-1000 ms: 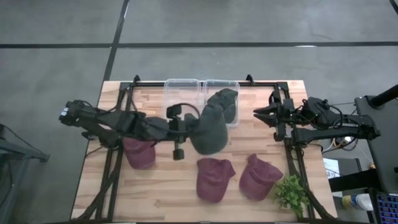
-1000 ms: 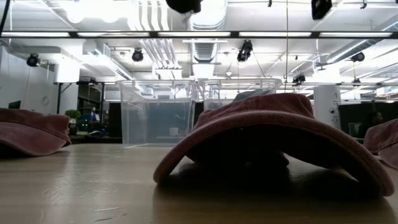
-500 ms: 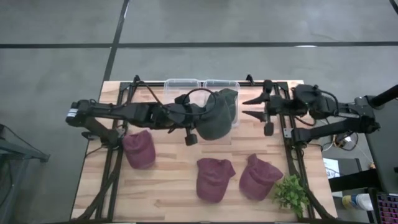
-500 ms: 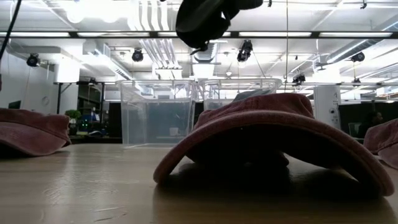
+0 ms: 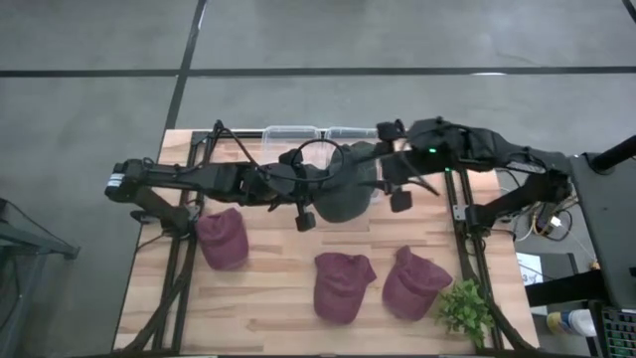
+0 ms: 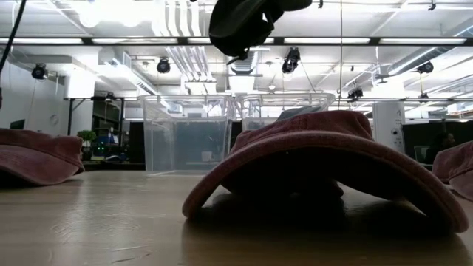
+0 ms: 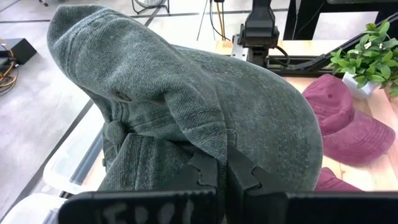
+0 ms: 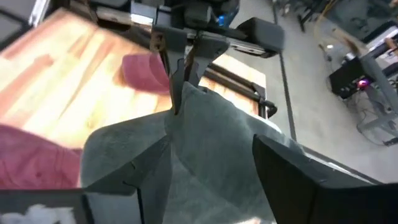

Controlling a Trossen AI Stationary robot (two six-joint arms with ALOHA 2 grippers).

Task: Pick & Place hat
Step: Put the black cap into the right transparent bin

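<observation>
My left gripper [image 5: 316,187] is shut on a dark green hat [image 5: 346,191], which hangs in the air over the two clear bins [image 5: 294,133] at the table's far edge. The low view shows the hat [image 6: 240,21] high above the table. My right gripper [image 8: 211,146] has come in from the right and is open. Its fingers stand on either side of the hat's right part [image 8: 214,168]. Three maroon hats [image 5: 223,239] [image 5: 343,286] [image 5: 415,282] lie crown up on the wooden table. My left gripper pinches a fold of the green hat's cloth at its edge [image 7: 208,146] between its two fingers [image 8: 184,70]. It comes from the table's left, slanting slightly down. The hat is lifted clear and bulges out beyond the fingertips. My right gripper straddles the hat; I cannot tell whether it touches.
A small green plant [image 5: 465,308] stands at the near right corner. Black arm frames run along the table's left side [image 5: 184,249] and right side [image 5: 467,249]. Bare wood [image 5: 278,259] lies between the maroon hats.
My left gripper has carried the green hat toward the far edge and right, over the bins, then held still. My right gripper has swung up and left from the table's right side to the hat, rolled, and opened wider.
</observation>
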